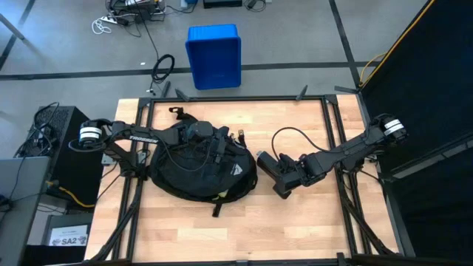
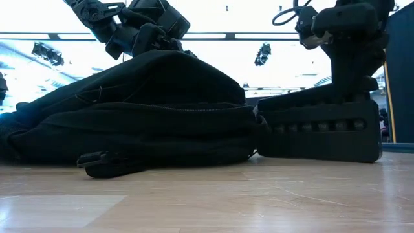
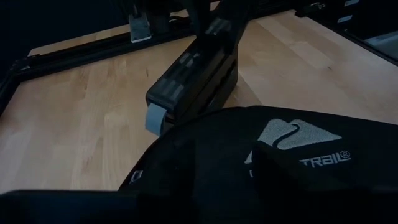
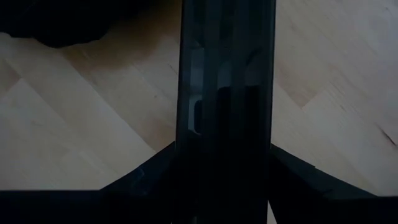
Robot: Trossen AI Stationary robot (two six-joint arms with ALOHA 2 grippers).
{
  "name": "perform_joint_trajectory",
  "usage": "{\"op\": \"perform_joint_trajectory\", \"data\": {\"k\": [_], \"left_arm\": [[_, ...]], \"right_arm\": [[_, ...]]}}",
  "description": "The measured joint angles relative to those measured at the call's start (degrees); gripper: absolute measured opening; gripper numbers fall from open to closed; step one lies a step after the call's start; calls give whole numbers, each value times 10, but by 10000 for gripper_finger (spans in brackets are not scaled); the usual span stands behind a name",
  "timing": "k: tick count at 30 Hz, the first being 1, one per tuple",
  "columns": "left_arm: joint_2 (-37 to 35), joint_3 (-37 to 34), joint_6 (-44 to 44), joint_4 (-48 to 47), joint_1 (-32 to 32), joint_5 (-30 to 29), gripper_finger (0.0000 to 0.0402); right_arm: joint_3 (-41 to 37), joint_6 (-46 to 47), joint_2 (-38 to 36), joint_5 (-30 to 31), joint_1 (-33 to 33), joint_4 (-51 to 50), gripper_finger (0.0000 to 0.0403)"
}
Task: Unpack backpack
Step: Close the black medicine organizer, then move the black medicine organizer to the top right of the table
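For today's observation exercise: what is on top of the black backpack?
The left gripper sits on the backpack. Its fingers are hidden, and so is whatever is inside the bag.

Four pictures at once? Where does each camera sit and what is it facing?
High view: overhead, straight down; both arms, backpack, black case.
Low view: table height, looking across; backpack, case, arms coming from above.
Left wrist view: on the left arm, facing backpack logo and case.
Right wrist view: on the right arm, right gripper part open at the case.
All share the case.
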Motion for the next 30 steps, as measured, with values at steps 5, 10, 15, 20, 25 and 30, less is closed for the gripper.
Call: {"op": "perform_joint_trajectory", "data": {"k": [5,10,15,20,25,30], "left_arm": [[0,0,0,0,0,0,127],[0,0,0,0,0,0,127],[0,0,0,-2,0,0,127],[0,0,0,-1,0,0,127],[0,0,1,0,0,0,127],[0,0,1,0,0,-6,127]], "right_arm": [[0,0,0,-6,1,-7,188],[0,-4,0,-4,-3,-8,205],[0,-16,0,-3,-3,-10,233],[0,-15,-14,-18,-3,-15,250],[0,0,-68,36,17,-15,239],[0,-1,-101,150,48,-15,220]]}}
